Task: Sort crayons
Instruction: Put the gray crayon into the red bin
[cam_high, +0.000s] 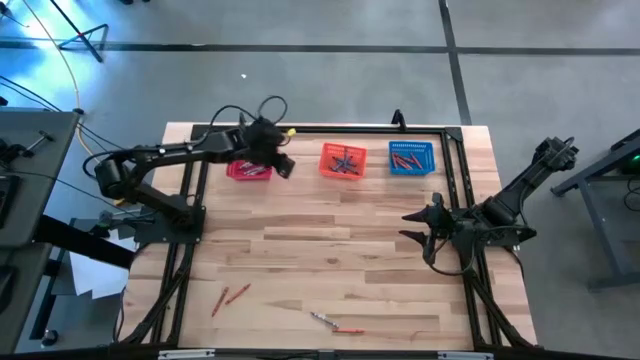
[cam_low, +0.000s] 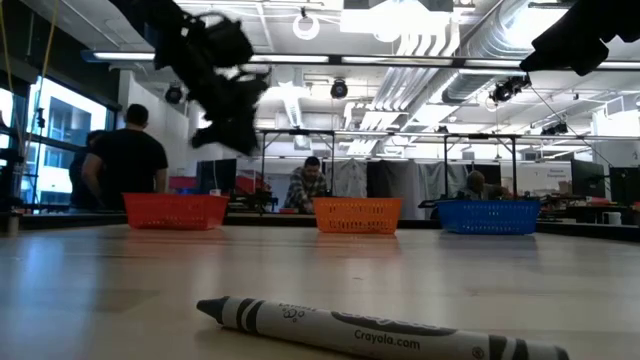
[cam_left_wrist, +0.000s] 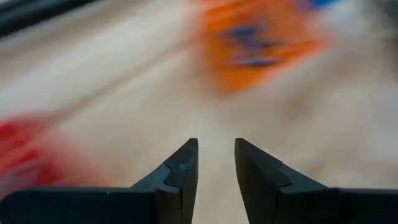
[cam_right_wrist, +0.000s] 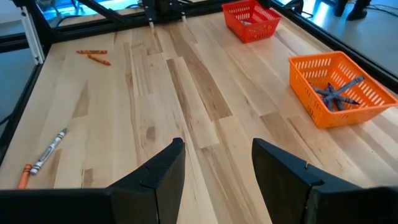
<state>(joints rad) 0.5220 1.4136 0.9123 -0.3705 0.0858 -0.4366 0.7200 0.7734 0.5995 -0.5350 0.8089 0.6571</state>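
overhead, the left gripper hangs beside the red basket, fingers parted with nothing between them. the right gripper waits part open and empty at the table's right edge. near the front edge, a grey crayon and an orange crayon lie end to end, running left-right; two red-orange crayons lie slanted front-left.

Open-plan lab — exposed ceiling ducts, workbenches, people working.
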